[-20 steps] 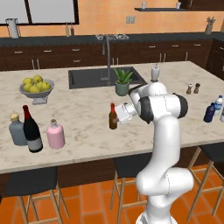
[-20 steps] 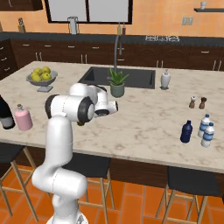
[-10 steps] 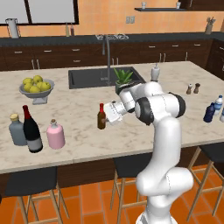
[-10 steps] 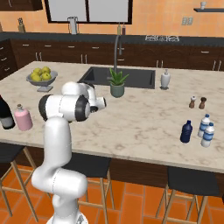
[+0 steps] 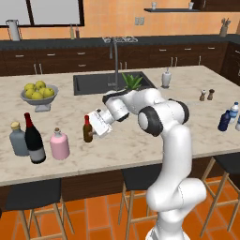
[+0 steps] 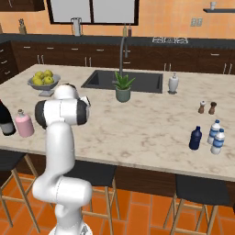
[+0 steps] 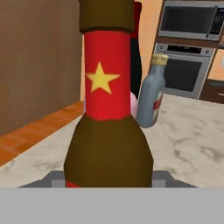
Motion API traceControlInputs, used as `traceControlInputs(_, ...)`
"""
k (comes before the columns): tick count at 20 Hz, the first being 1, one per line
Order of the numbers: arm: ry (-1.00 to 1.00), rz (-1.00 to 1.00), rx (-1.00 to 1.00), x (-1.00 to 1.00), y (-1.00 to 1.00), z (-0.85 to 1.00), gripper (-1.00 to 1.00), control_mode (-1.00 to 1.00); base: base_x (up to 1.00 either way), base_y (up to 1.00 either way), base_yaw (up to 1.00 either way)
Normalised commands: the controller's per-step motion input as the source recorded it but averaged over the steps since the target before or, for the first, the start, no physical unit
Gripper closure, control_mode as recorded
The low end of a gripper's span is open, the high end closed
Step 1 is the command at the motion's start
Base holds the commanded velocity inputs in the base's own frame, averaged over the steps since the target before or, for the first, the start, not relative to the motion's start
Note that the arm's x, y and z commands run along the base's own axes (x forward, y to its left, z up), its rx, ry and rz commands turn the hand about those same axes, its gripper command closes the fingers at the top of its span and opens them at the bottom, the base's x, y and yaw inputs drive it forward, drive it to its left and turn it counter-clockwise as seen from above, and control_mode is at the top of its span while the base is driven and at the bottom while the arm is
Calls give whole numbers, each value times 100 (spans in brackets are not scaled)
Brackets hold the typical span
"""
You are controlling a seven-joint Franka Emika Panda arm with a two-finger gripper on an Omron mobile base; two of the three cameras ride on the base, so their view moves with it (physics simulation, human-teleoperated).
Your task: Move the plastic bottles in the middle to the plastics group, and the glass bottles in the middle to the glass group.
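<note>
My gripper (image 5: 92, 131) is shut on the slim brown bottle (image 5: 87, 129), holding it upright just above the counter. In the hand view this brown bottle (image 7: 109, 131) looms close, with a red band and yellow star. To its left stand the pink bottle (image 5: 59, 144), the tall dark wine bottle (image 5: 34, 139) and the grey bottle with a yellow cap (image 5: 18, 139). The grey bottle (image 7: 151, 94) also rises behind the held one. At the far right the navy bottle (image 5: 224, 121) stands beside the white bottles with blue bands (image 5: 234, 112). The same navy bottle (image 6: 196, 138) and white bottles (image 6: 216, 136) appear in the right base view.
A fruit bowl (image 5: 40, 93) sits at the back left. The sink (image 5: 110, 83), a potted plant (image 5: 132, 82) and a soap dispenser (image 5: 166, 78) lie behind the arm. Salt and pepper shakers (image 5: 206, 95) stand right of them. Stools line the counter's front.
The arm has swung left along the counter with the brown bottle in its grip, bringing it much closer to the pink bottle.
</note>
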Motion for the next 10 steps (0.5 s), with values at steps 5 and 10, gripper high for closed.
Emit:
traceControlInputs(5,0,12,0,0,68,0,100,-100,0,0,0)
traceControlInputs(10,0,8,0,0,38,-8,100,-100,0,0,0)
